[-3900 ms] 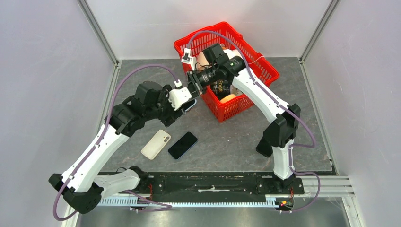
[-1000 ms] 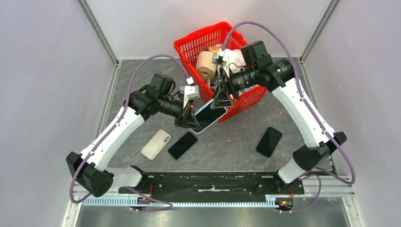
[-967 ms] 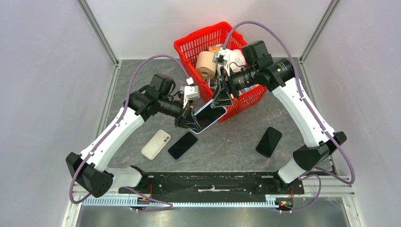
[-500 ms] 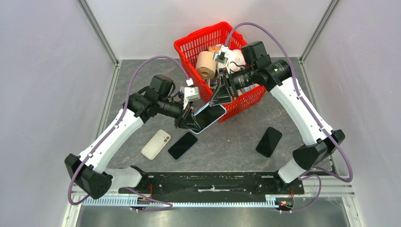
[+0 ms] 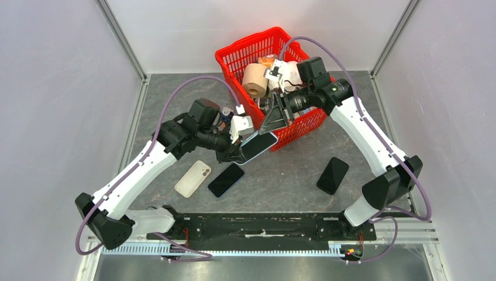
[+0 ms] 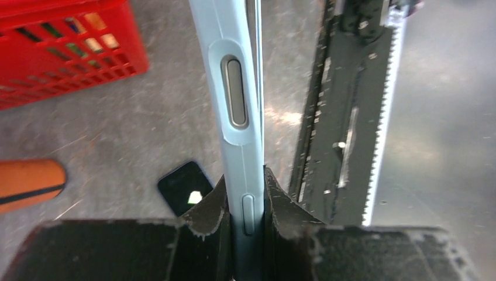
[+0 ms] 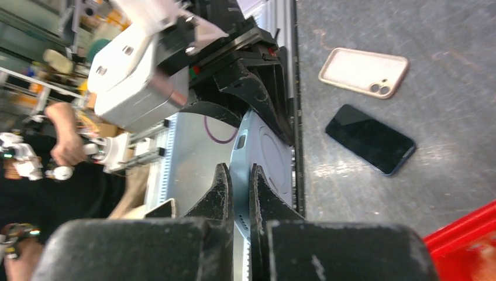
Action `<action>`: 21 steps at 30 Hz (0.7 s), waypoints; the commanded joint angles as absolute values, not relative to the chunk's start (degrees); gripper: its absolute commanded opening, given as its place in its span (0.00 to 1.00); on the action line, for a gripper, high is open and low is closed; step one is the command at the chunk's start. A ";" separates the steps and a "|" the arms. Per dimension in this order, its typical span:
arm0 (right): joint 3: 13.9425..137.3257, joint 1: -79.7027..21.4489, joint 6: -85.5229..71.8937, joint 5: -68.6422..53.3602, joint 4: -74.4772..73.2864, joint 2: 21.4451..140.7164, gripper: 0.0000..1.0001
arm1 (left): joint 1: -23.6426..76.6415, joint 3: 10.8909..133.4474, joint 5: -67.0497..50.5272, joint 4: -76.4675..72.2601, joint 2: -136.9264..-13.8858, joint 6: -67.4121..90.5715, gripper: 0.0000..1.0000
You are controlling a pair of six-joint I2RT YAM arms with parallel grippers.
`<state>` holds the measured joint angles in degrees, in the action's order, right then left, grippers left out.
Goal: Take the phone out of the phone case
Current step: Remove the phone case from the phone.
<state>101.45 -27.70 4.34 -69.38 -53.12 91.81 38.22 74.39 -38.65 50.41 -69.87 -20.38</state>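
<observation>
Up off the grey speckled counter (image 5: pixel 281 175) by the red plastic basket (image 5: pixel 304 126): left jaws clamp the slim dark-screened phone (image 5: pixel 259 143) in its light-blue rubbery case (image 6: pixel 237 70), right jaws nipped shut on its far rim. Peel slowly, left gripping firm

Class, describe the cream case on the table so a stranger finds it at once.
From the red basket at the table's far end, come toward the near edge, leftward. The cream case lies flat beside a black phone; its pale colour and two camera holes at one corner set it apart.
</observation>
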 commanded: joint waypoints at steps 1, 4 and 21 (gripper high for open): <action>96.22 -26.78 -13.50 -74.05 -36.34 94.37 0.00 | 45.29 75.50 -22.40 50.19 -68.86 -31.92 0.02; 92.82 -26.11 -21.16 -75.58 -28.31 96.14 0.00 | 47.40 75.93 -17.04 50.20 -69.32 -33.62 0.02; 94.34 -25.33 -21.50 -71.31 -29.92 101.46 0.11 | 50.80 76.19 -11.49 48.30 -69.32 -31.60 0.02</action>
